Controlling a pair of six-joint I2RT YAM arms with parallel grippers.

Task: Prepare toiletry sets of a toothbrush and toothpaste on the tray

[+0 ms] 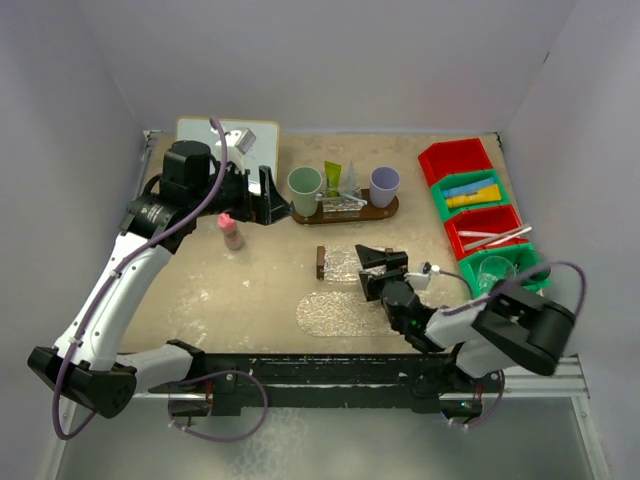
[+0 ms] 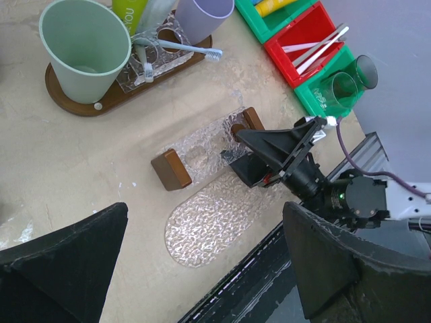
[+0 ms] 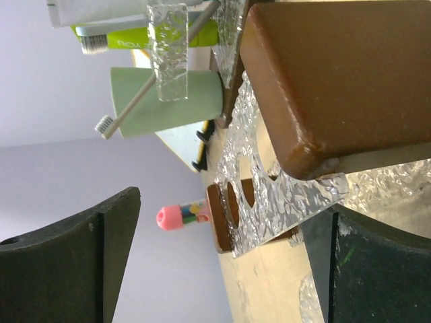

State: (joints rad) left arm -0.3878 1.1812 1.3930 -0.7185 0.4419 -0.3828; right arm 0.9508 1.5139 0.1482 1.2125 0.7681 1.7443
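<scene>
You have only one scrap of print to read: white letters on the lime-green tube [image 2: 129, 12], upside down in the left wrist view, which look like "YOU". The right wrist view shows small print on that tube, too blurred to read.

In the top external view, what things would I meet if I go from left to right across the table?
pink-capped bottle → green cup → green tube → purple cup → row of red and green bins
</scene>
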